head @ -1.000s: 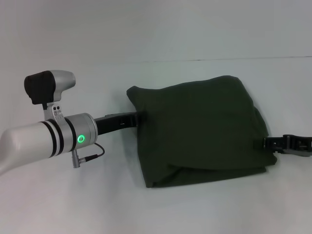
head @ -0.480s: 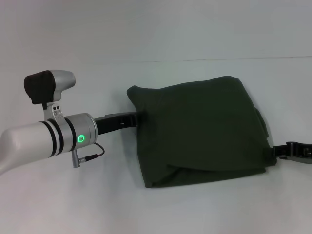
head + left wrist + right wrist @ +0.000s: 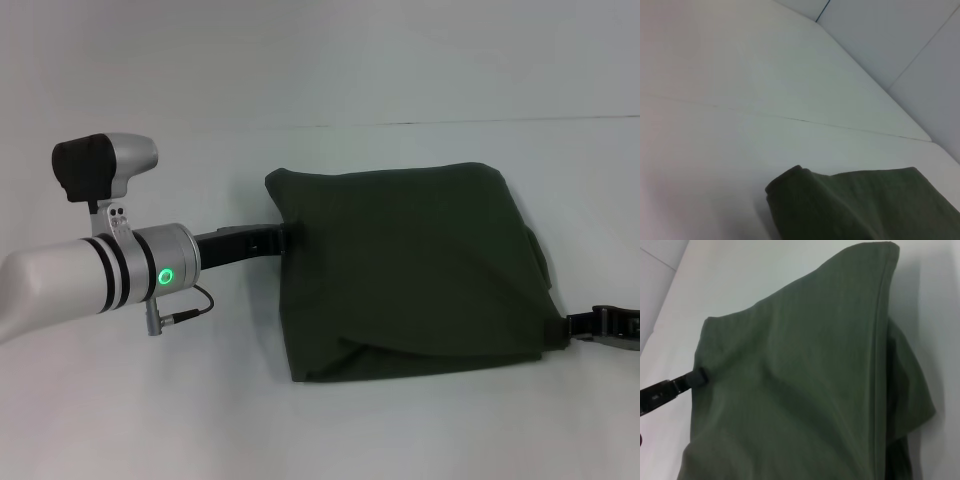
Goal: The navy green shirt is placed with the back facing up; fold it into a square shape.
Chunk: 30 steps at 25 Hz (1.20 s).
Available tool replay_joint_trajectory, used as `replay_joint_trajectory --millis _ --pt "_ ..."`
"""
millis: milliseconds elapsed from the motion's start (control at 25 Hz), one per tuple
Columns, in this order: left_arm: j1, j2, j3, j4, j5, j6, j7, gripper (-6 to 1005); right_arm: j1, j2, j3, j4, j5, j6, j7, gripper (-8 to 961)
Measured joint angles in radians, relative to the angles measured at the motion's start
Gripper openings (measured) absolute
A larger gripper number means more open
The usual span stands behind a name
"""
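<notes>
A broad white matte table surface (image 3: 150,420) fills the scene, with a thin dark seam running across it toward the far side. On it, right of centre, lies the navy green shirt (image 3: 410,270), a large dark olive-green garment of soft matte fabric, folded over on itself into a rough, slightly puffed block; its far edge runs fairly straight, a loose fold hangs along the near edge, and under-layers bulge out at its right side. From the left comes the left arm (image 3: 60,290), a thick silver cylinder with black bands, a glowing green ring light and a black-capped silver camera housing above it. Its black left gripper (image 3: 283,238) reaches to the shirt's far-left edge, where its tip is hidden by the cloth, its fingers clamped on the fabric. At the near-right corner of the shirt, the black right gripper (image 3: 575,326) touches the cloth's edge low on the table; its fingers are too indistinct to say whether they are together or apart.
</notes>
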Motion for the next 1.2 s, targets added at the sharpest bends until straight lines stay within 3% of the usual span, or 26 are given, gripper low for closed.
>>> replay_joint_trajectory --millis 560,1200 --pt "0.0 0.008 0.007 0.026 0.0 0.008 -0.014 67 -0.029 0.003 0.021 0.0 0.001 -0.012 -0.012 27" --pt "0.0 0.011 0.005 0.037 0.0 0.014 -0.015 93 -0.014 0.004 0.057 -0.005 0.002 -0.056 -0.037 50"
